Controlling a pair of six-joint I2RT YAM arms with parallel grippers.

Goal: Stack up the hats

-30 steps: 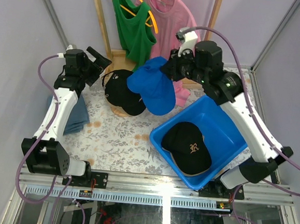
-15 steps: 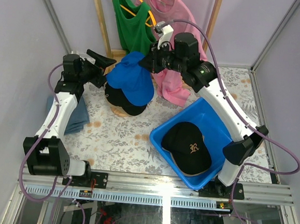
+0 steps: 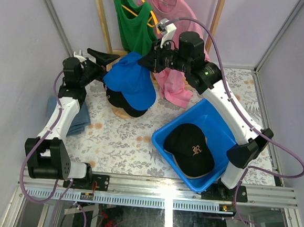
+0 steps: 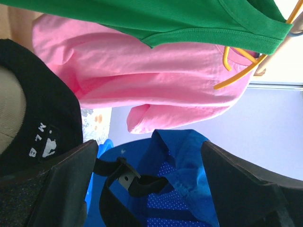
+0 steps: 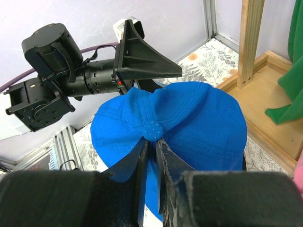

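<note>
We see a royal blue cap (image 3: 129, 83) hanging crumpled over a black cap (image 3: 123, 105); a second black cap (image 3: 189, 148), lettered, lies crown-up in a blue bin (image 3: 215, 112)

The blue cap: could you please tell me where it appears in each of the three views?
Top external: the blue cap is upper centre-left, over the black cap, pinched by the right gripper.
Left wrist: bottom centre, inside the open left gripper.
Right wrist: centre, its crown pinched by the right gripper.
Shared landmark: the green shirt, in all three views.
</note>
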